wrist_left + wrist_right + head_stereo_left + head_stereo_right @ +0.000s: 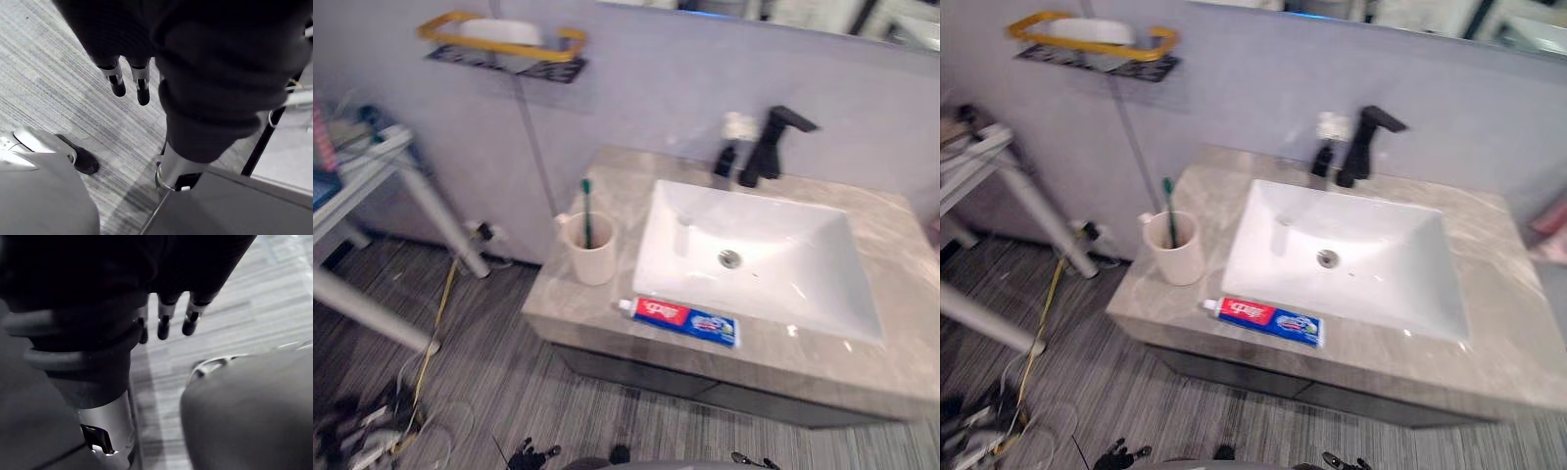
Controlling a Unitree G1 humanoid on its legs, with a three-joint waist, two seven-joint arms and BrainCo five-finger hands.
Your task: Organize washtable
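You have both hands hanging over the striped floor. The left hand (117, 81) and the right hand (164, 324) each show straight, loose fingers grasping nothing. On the stone counter (862, 367), the toothpaste tube (680, 318) lies flat along the front edge, just in front of the white sink (783, 255). The cream cup (590, 253) stands left of the sink with a green toothbrush (587, 211) upright in it. A black tap (771, 145) stands behind the sink, with a small bottle (729, 149) beside it. A yellow-rimmed shelf (499, 46) hangs on the wall.

Soft even light, small glints on the white sink (783, 245); wrist views dim.
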